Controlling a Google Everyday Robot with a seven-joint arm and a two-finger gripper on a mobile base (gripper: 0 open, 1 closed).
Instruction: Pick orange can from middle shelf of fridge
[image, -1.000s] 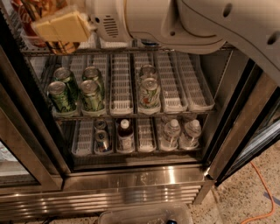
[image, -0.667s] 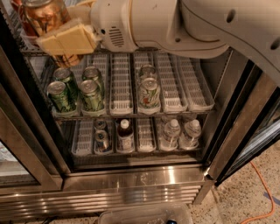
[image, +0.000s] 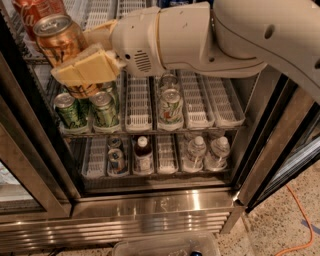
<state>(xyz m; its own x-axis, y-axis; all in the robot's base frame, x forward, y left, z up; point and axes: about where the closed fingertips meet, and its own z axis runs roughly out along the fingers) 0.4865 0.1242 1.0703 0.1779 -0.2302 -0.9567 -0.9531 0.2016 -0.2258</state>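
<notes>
At eleven o'clock in the view, nearest the camera, the end effector (image: 86, 61) is clamped across the orange can (image: 61, 41), one tan pad (image: 92, 70) lying over the can's front. The can lies on the end effector's nine o'clock side, its long axis tilted with the silver top toward eleven and the base toward five. Behind it, a red can (image: 36, 10) stands on the top shelf (image: 100, 11) in view of the fridge (image: 150, 205), with green cans (image: 70, 111) on the rack below. The orange can looks free of its lane, so the pull-out likely runs toward five o'clock, clear of the door frame (image: 45, 135) at nine.
</notes>
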